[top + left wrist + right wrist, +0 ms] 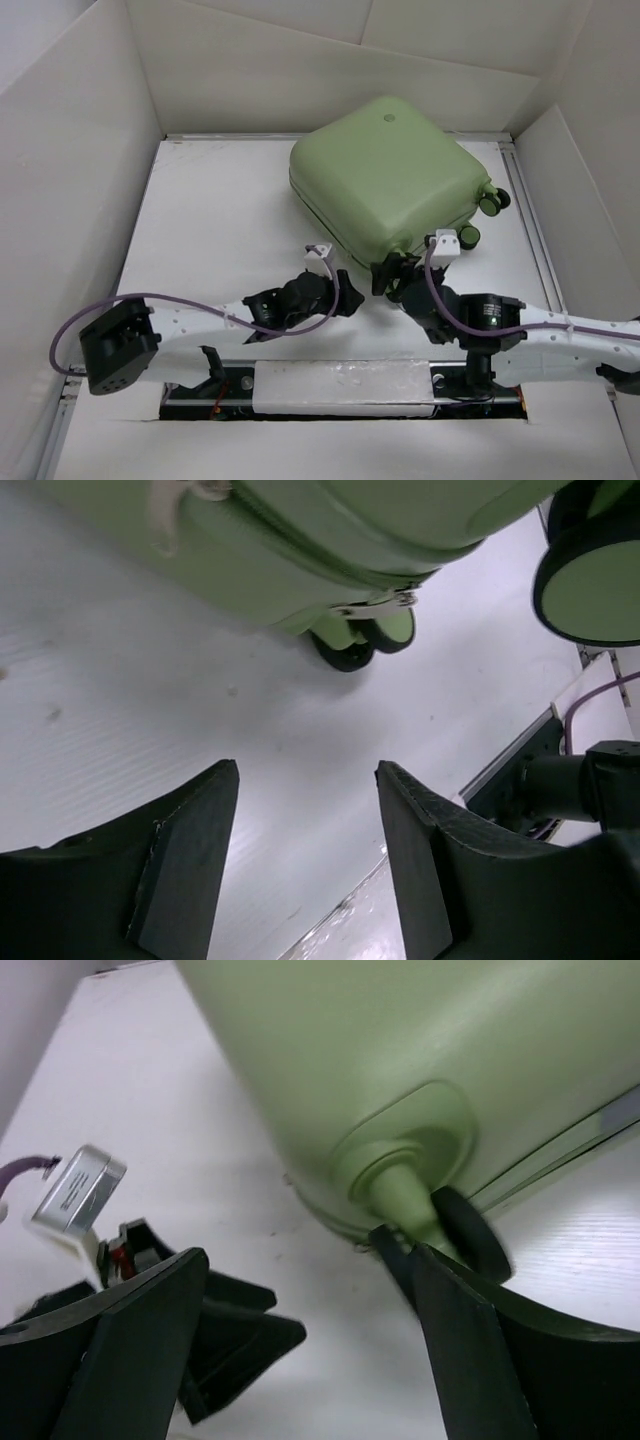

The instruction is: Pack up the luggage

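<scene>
The luggage is a pale sage-green hard-shell suitcase. It lies shut and flat at the back right of the table, with a small round badge on top and black-and-green wheels on its right side. My left gripper is open and empty just in front of its near edge; the left wrist view shows the shell and a wheel beyond the gripper. My right gripper is open at the suitcase's near corner. In its wrist view one finger sits right by a wheel.
White cardboard walls close in the table on the left, back and right. A metal rail runs along the right side. The two grippers are close together, and the left one shows in the right wrist view.
</scene>
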Tool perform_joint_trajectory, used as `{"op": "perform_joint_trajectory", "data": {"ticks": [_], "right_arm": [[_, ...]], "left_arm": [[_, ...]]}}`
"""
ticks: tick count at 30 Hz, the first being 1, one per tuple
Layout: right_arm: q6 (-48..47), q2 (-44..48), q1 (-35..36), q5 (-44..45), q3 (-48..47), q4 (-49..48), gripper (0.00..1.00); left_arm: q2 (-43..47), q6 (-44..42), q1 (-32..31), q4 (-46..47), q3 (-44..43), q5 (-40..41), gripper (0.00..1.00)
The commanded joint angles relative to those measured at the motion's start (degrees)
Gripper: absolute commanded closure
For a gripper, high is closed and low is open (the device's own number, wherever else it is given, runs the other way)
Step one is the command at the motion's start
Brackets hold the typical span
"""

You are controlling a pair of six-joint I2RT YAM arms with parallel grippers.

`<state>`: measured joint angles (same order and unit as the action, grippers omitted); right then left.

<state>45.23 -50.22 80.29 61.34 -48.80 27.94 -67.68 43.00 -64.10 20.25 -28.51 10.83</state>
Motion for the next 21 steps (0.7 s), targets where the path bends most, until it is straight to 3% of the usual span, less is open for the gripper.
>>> {"op": "perform_joint_trajectory", "data": {"ticks": [1,6,11,17,21], "right_arm": [[-4.0,0.5,-6.1,-4.8,-4.2,11.0,0.11],[-7.9,-0.1,-12.2,-9.8,-4.8,12.3,0.1],[-18.6,0.6,-18.1,-19.0,-4.2,7.7,0.09],[-26.7,-1.4,-23.9,-30.1,-3.6,4.0,0.09],[-30.0,-1.4,-30.1,-37.3,-1.1,0.6,0.1]], "left_arm": [[-4.6,-1.4,-2.4,9.3,-4.7,2.2,0.46],[-14.5,-3.0,-5.3,9.3,-13.1,7.4,0.43],[-19.1,-1.9,-5.3,5.3,-17.4,17.5,0.4],[-24.8,-1.3,-5.3,3.7,-21.1,21.2,0.39],[-25.4,-0.1,-5.3,3.7,-21.1,24.1,0.46]]}}
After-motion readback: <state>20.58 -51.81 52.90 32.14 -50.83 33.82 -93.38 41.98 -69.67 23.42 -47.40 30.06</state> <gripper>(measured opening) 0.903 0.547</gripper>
